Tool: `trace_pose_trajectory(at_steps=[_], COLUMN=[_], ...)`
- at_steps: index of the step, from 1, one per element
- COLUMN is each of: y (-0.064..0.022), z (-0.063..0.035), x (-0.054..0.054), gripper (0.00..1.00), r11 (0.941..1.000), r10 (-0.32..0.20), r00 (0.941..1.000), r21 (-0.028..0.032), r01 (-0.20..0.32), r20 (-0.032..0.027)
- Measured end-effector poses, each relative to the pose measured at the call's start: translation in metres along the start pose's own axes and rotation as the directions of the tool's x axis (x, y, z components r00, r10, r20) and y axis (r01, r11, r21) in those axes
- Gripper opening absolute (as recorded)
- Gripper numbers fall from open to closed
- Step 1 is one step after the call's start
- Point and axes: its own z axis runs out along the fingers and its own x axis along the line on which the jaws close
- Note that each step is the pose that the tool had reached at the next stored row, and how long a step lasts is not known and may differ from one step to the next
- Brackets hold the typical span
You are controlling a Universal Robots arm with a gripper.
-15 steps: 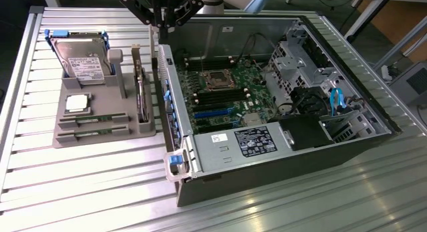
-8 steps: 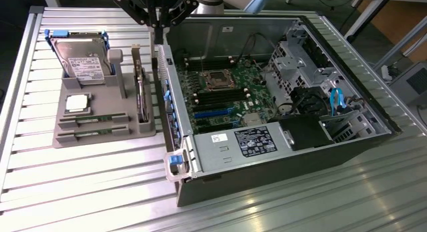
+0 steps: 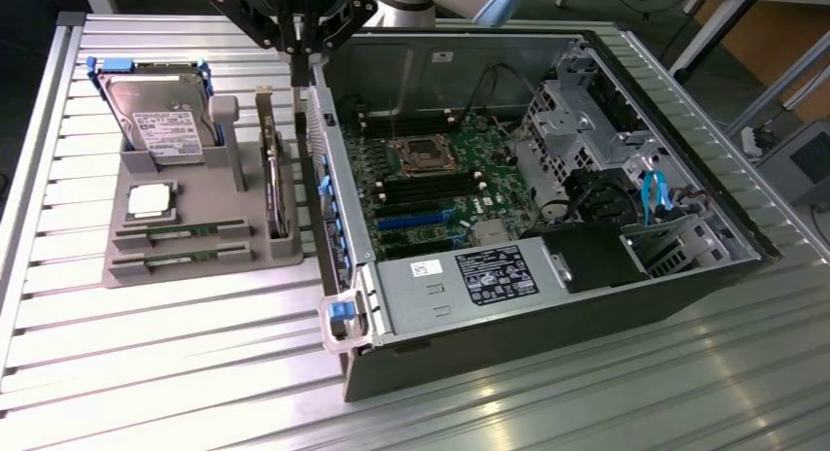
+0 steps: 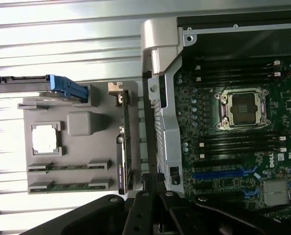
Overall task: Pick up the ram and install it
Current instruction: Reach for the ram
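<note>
The claw (image 3: 301, 74) hangs pinched narrow and empty, the ram (image 3: 182, 234) lying in its grey tray (image 3: 130, 193).

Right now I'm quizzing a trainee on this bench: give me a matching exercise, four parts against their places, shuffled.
1. silver hard drive in blue carrier
2. square silver processor
3. two thin green ram sticks
4. metal-framed processor socket

a. on the green motherboard
b. flat in a square recess
c. standing propped in the grey holder
d. side by side in long slots

Pairs: 1-c; 2-b; 3-d; 4-a
</note>
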Motion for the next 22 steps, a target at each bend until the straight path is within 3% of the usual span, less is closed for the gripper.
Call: trace_pose_trajectory(at_steps=[22], y=[-0.0017], z=[-0.0006], x=[0.023], gripper=[0.1], r11=[1.0], r10=[0.0], r00=[1.0], r21=[0.0], r01=[0.0], r20=[0.0])
